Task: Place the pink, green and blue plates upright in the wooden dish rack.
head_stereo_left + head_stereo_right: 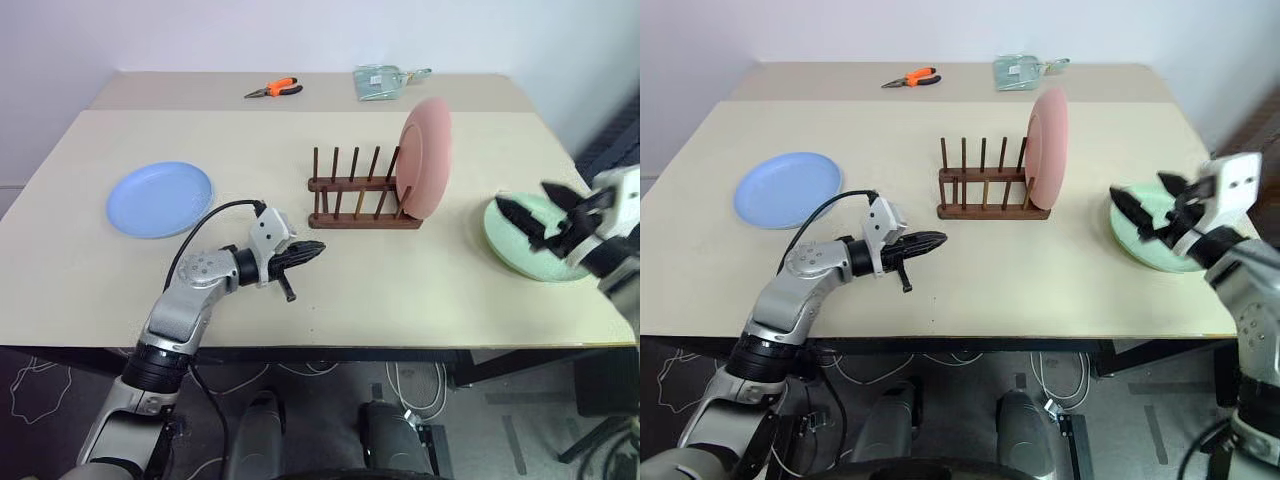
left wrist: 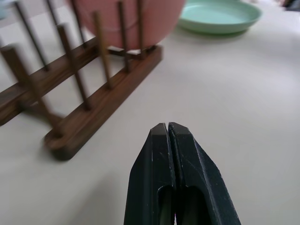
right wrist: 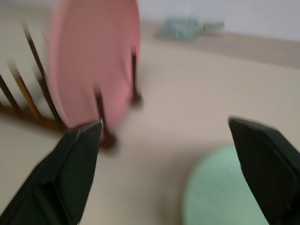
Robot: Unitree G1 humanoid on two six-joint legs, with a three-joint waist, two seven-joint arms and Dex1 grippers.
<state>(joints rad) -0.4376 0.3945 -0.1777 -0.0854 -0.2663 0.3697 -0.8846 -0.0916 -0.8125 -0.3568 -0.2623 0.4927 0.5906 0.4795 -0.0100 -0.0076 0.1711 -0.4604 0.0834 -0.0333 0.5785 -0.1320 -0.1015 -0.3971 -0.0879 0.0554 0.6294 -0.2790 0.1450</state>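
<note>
Left eye view sets the wooden dish rack [image 1: 362, 192] mid-bench, with the pink plate [image 1: 426, 157] standing upright in its rightmost slot. The green plate [image 1: 538, 238] lies flat near the right edge of the bench [image 1: 400, 290], and the right gripper [image 1: 532, 214] hovers over its near rim, jaws spread wide — nothing between them. The blue plate [image 1: 160, 198] lies flat well to the left of the rack. The left gripper [image 1: 312, 249] sits low over the bench in front of the rack's left end, jaws pressed together and empty, pointing toward the rack — well apart from the blue plate.
</note>
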